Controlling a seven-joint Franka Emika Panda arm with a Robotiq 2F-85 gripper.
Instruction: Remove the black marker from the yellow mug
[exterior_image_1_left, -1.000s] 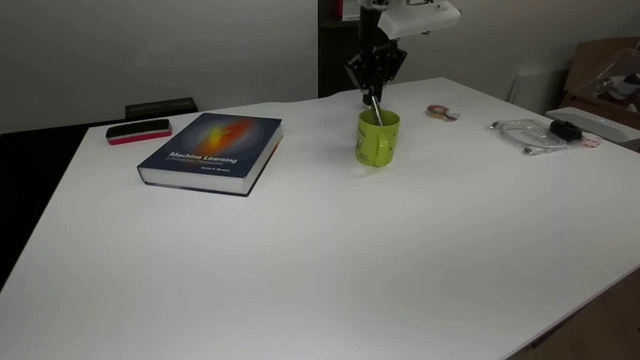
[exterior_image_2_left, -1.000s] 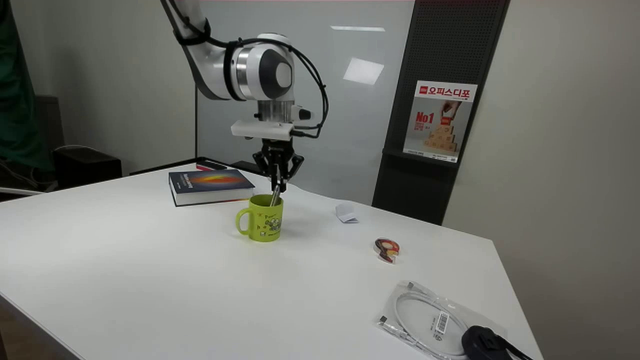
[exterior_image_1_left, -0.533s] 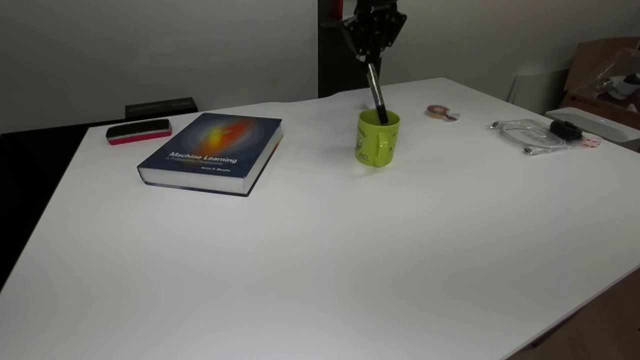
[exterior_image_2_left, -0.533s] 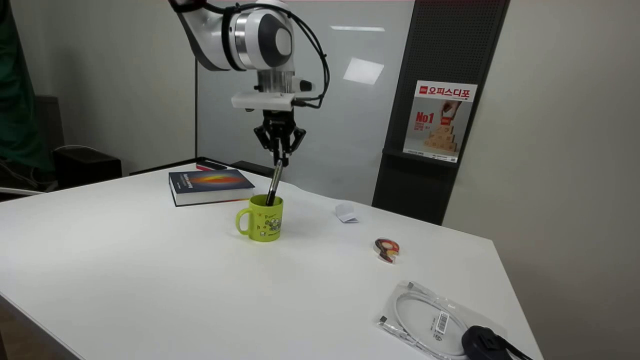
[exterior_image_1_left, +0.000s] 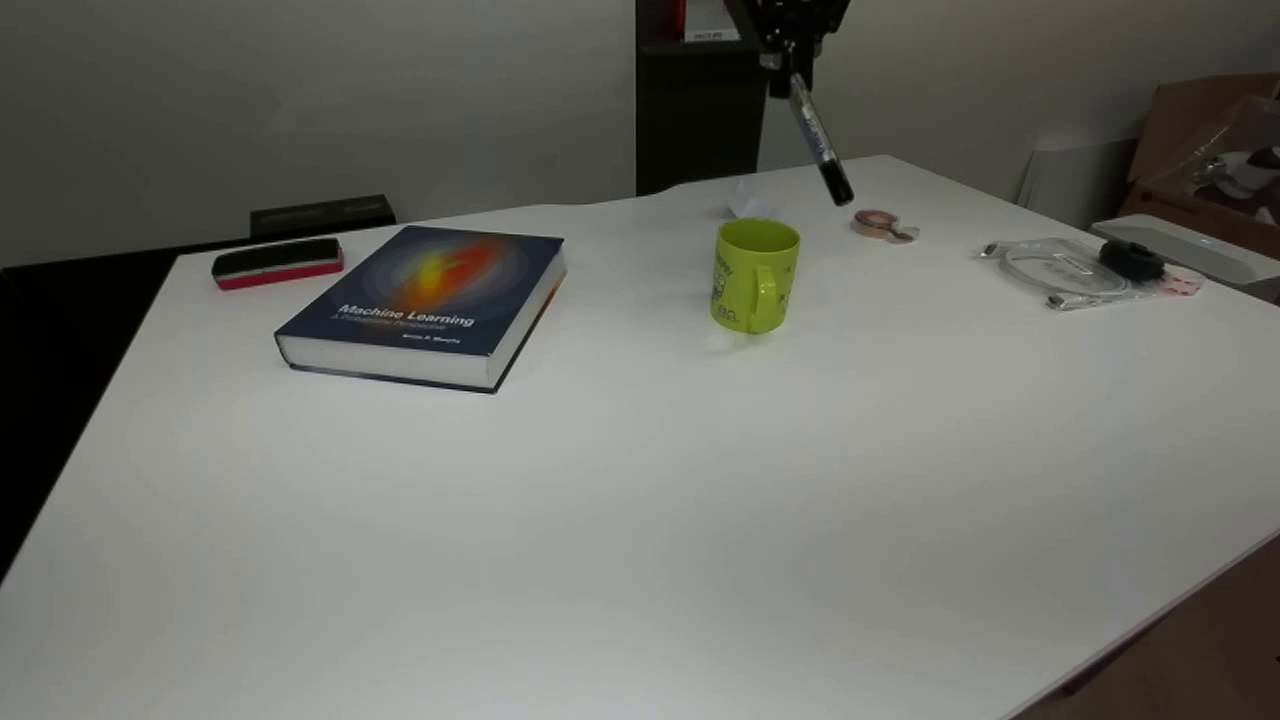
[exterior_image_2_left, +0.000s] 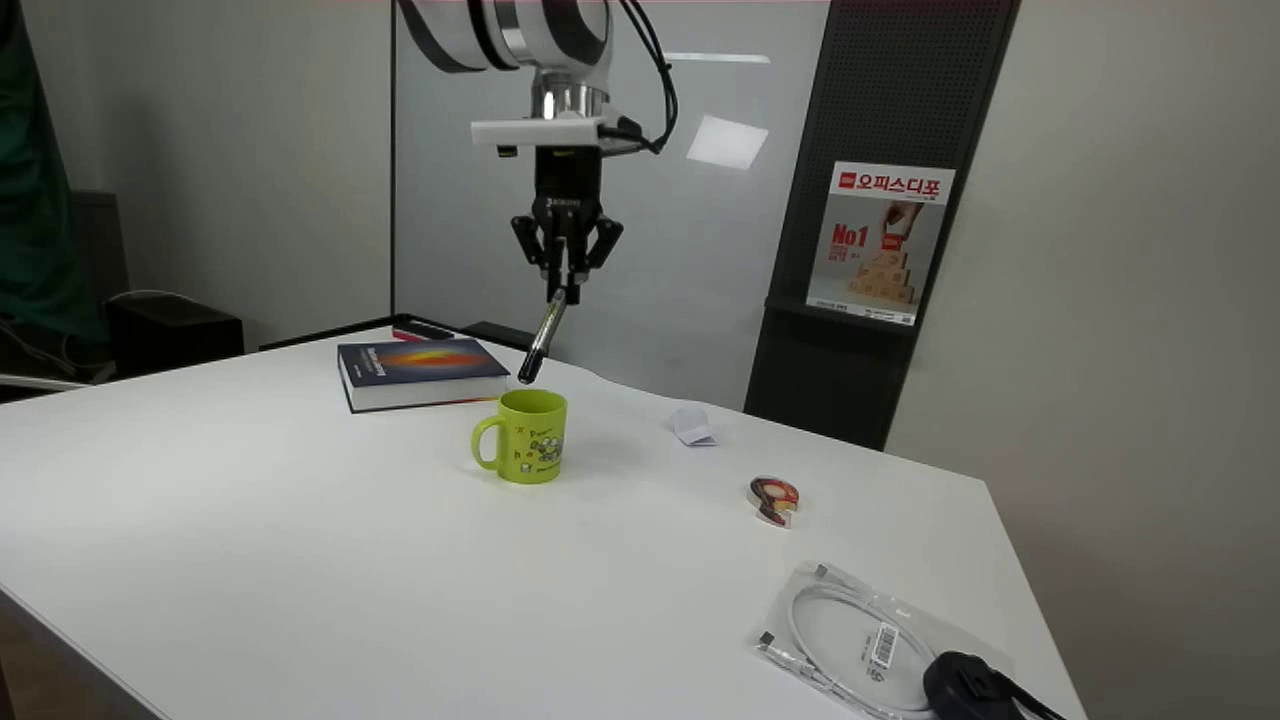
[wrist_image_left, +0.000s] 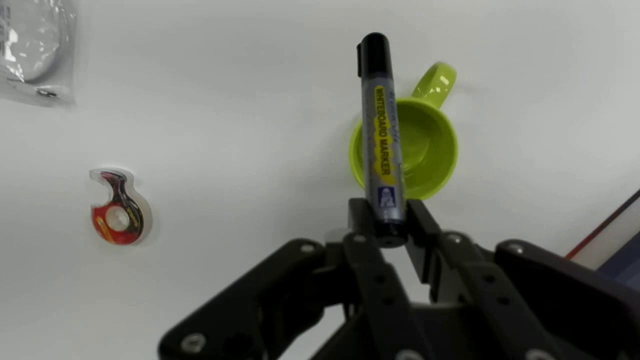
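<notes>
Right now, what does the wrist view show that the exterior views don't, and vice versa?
Only the wrist view: readable lettering on the marker, the floor inside the mug.

Only the exterior views: the red-and-black block, the drawings on the mug's outside.

All share the gripper holding the marker, the tape, the bagged cable and part of the book.

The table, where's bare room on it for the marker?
In an exterior view, the widest bare patch of table lies in front of the book and mug; a narrower one between them. Back left is crowded: the red-and-black block sits by the book.
</notes>
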